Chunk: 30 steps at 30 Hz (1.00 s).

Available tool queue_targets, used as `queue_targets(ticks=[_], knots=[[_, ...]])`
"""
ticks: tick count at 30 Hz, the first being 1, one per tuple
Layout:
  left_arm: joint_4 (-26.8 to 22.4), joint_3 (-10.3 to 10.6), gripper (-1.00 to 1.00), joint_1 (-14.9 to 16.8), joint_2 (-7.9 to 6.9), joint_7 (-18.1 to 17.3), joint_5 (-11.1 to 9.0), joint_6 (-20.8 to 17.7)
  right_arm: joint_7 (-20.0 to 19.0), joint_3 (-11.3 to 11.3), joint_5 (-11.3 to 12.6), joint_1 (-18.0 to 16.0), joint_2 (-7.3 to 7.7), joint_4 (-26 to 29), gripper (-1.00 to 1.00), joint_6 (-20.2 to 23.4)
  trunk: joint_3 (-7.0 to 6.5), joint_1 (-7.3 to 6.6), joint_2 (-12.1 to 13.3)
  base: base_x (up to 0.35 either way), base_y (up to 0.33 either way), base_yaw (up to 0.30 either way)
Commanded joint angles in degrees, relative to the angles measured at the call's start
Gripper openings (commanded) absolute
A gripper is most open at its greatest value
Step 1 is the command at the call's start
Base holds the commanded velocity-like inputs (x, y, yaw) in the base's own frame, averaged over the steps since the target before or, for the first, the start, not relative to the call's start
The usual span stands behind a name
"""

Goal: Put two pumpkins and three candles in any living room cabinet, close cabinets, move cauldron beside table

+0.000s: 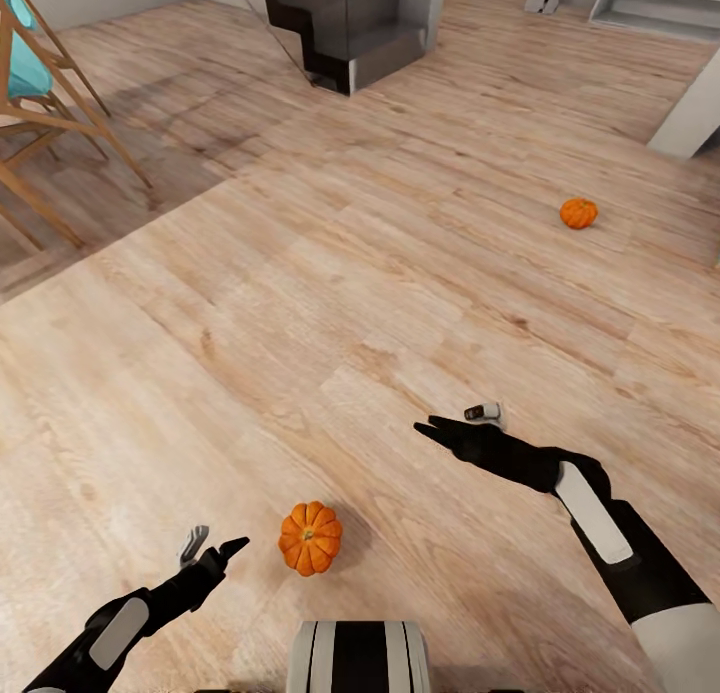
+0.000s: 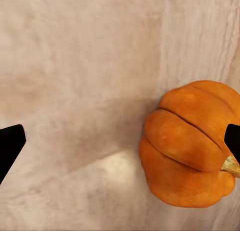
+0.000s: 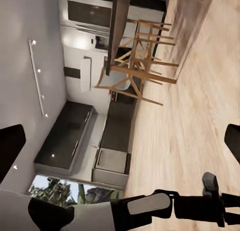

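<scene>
Small ribbed orange pumpkin (image 1: 310, 538) sits on the pale wood-plank floor (image 1: 330, 303), just ahead of the robot base, a little to the right of the left gripper (image 1: 213, 547). Left fingers spread open, empty; in the left wrist view the pumpkin (image 2: 187, 146) is off-centre, next to one fingertip, not between them. Right gripper (image 1: 458, 422) open too, empty, well apart from it. Second orange pumpkin (image 1: 578, 213) lies farther off on the floor to the right.

Handling guess: light, rigid, waxy-smooth, rounded, so likely to roll or squirt out. Grab across the widest ribs, fingers seated in grooves, stem up; avoid the stem.
</scene>
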<state>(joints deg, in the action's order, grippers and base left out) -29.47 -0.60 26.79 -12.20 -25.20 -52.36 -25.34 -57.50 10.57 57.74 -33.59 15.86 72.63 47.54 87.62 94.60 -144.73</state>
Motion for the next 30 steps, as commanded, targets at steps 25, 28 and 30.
queue_targets(ticks=[25, 28, 30], knots=[[-0.4, 5.3, 1.00, 0.0, 0.04, -11.8, 0.2, -0.5, 2.7, -0.7, 0.4, 0.1, -0.16, -0.7, 1.00, 0.6, 2.83, 0.32, -0.2, 0.000, 0.000, -0.071], [-0.4, 5.4, 1.00, 0.0, 0.03, -12.2, 0.2, -0.5, 2.7, -0.7, 0.4, 0.1, -0.26, -0.7, 1.00, 0.6, 2.78, 0.32, -0.2, 0.000, 0.000, -0.060], [-0.6, 5.4, 1.00, 0.0, 0.06, -12.3, 0.2, -0.5, 2.7, -0.7, 0.4, 0.1, -0.36, -0.7, 1.00, 0.6, 2.72, 0.32, -0.2, 0.000, 0.000, -0.169]])
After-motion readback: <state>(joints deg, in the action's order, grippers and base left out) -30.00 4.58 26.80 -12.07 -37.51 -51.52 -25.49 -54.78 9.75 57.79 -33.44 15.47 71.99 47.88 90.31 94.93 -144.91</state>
